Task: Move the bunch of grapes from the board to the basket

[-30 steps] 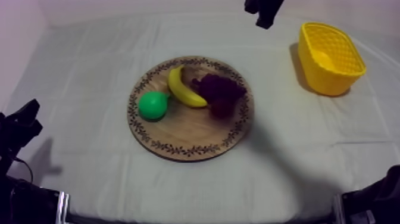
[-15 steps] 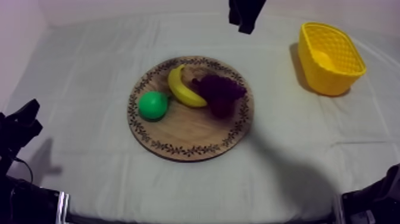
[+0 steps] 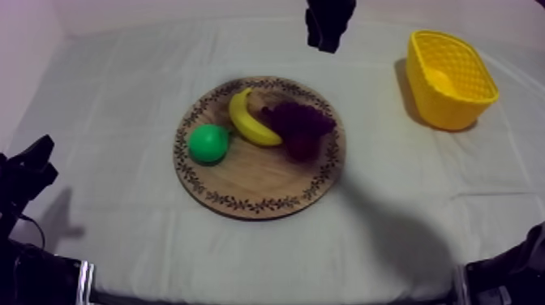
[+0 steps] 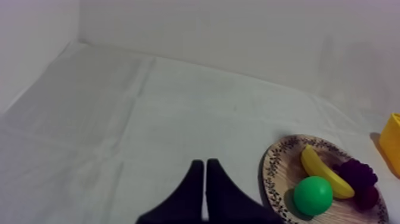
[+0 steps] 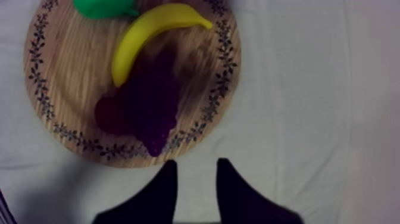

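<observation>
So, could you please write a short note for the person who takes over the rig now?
Left tool: shut on nothing, held well above the table's left side.
Right tool: open, hovering over the cloth beside the wooden board, near the grapes.
The grapes lie on the board beside the banana.
Yellow basket: at the right.
Done: nothing grasped.
To do: grasp the grapes, carry them into the basket.

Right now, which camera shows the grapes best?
The right wrist view: it looks straight down on the grapes, large, on the board beside the banana. The top view shows the grapes smaller, at a slant. The left wrist view shows them small and far off, beyond the banana.
</observation>
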### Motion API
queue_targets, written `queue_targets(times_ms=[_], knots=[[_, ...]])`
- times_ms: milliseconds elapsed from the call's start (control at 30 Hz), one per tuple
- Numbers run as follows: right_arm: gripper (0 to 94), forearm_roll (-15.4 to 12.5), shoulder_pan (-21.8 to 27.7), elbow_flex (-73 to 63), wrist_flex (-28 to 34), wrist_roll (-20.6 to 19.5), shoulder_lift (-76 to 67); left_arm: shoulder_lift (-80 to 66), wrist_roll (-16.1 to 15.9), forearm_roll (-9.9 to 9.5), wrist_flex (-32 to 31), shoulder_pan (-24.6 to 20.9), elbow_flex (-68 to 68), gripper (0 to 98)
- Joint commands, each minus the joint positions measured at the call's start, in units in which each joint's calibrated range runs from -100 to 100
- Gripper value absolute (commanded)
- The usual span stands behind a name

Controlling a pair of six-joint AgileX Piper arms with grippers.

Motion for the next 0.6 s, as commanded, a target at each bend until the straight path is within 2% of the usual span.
queue_targets(times_ms=[0, 100, 200, 567], knots=[[38.2, -0.30, 0.07, -0.20, 0.07, 0.16, 0.08, 0.00, 0.01, -0.02, -0.01, 0.00, -0.02, 0.1], [48.3, -0.65, 0.12, -0.11, 0.09, 0.46, 0.16, 0.00, 0.01, -0.02, -0.01, 0.00, -0.02, 0.1], [54.6, -1.18, 0.14, 0.05, 0.10, 0.90, 0.16, 0.00, 0.01, -0.02, -0.01, 0.00, -0.02, 0.1], [62.9, -2.71, 0.35, -0.23, 0.10, 1.92, 0.06, 0.00, 0.01, -0.02, -0.01, 0.00, -0.02, 0.1]])
